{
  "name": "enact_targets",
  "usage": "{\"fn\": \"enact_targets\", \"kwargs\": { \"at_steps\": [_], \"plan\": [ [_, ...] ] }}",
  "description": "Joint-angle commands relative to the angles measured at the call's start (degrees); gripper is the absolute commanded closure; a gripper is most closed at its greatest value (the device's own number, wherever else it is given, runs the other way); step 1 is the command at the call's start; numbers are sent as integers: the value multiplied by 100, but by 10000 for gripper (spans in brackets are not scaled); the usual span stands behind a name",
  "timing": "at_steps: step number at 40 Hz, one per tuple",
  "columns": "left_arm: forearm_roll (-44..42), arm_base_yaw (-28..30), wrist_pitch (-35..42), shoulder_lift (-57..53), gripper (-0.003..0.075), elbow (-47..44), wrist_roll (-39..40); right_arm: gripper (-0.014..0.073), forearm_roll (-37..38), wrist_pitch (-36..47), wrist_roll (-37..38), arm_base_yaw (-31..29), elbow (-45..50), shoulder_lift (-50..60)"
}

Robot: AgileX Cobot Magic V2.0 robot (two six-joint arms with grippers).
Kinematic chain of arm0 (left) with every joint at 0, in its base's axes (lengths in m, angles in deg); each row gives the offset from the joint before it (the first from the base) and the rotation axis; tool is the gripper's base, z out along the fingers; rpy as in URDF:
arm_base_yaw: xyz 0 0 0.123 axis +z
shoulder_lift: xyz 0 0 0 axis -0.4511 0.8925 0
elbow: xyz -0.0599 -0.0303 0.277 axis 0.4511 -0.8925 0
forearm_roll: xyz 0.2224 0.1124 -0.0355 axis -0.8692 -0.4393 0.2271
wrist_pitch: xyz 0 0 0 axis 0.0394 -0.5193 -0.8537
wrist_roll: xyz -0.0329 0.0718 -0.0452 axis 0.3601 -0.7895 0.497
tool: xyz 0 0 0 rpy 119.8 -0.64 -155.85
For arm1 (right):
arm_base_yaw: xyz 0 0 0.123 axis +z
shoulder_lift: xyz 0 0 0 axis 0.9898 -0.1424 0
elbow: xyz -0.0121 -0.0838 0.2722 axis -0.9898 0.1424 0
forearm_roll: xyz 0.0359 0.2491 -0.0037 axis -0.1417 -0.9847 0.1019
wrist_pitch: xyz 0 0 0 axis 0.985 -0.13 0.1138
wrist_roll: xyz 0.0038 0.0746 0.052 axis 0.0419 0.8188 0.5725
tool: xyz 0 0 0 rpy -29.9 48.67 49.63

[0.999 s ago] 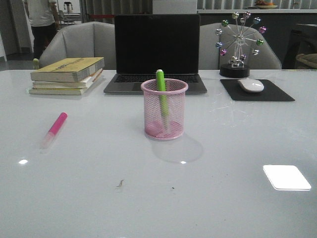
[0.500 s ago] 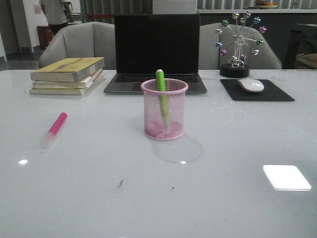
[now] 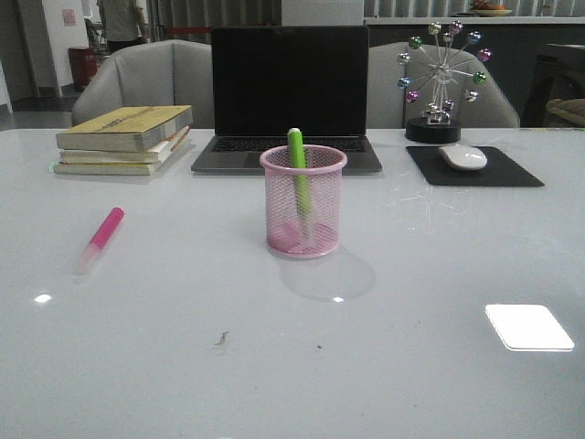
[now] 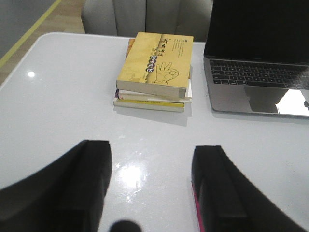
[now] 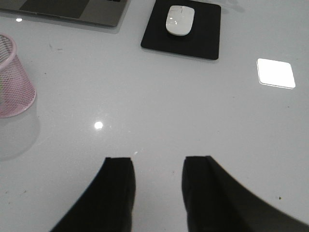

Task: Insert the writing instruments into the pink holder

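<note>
The pink holder (image 3: 303, 203) stands upright mid-table in the front view, with the lime green marker (image 3: 297, 163) leaning inside it and poking above the rim. The pink marker (image 3: 101, 238) lies flat on the table far to the holder's left. Neither gripper shows in the front view. My left gripper (image 4: 152, 148) is open above bare table; a thin pink strip of the pink marker (image 4: 195, 209) shows beside one finger, the rest hidden. My right gripper (image 5: 158, 160) is open and empty, with the holder (image 5: 13, 87) off to its side at the frame edge.
A stack of books (image 3: 125, 137) lies at the back left and an open laptop (image 3: 289, 96) stands behind the holder. A white mouse (image 3: 462, 156) rests on a black pad (image 3: 512, 172), with a ferris-wheel ornament (image 3: 442, 78) behind it.
Nothing on the table has moved. Only a person far in the background has walked to the right.
</note>
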State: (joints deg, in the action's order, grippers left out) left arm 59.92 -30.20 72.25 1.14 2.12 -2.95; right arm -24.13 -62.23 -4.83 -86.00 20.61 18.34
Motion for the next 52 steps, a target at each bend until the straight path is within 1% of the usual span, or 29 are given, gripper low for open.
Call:
{"fn": "enact_targets", "kwargs": {
  "at_steps": [1,15,18,24,31,38,46,52],
  "plan": [
    [88,-84,-228,389,274,816,26,221,-13,381,-46,-36,-154,25],
    [131,-558,-2510,2538,274,3213,17,221,-13,381,-46,-36,-154,25],
    [296,-569,-2940,2974,274,3624,17,221,-13,381,-46,-36,-154,25],
    [662,-574,-3461,3706,274,4182,17,221,-13,381,-46,-36,-154,25],
    [728,-574,-3686,4281,274,4407,17,221,-13,381,-46,-36,-154,25],
    [754,-574,-3686,4483,274,4407,14,221,-13,381,-46,-36,-154,25],
    [820,-702,-3526,4677,274,4412,1,221,-13,381,-46,-36,-154,25],
    [821,-921,-3413,4839,274,4412,1,221,-13,381,-46,-36,-154,25]
  ]
}}
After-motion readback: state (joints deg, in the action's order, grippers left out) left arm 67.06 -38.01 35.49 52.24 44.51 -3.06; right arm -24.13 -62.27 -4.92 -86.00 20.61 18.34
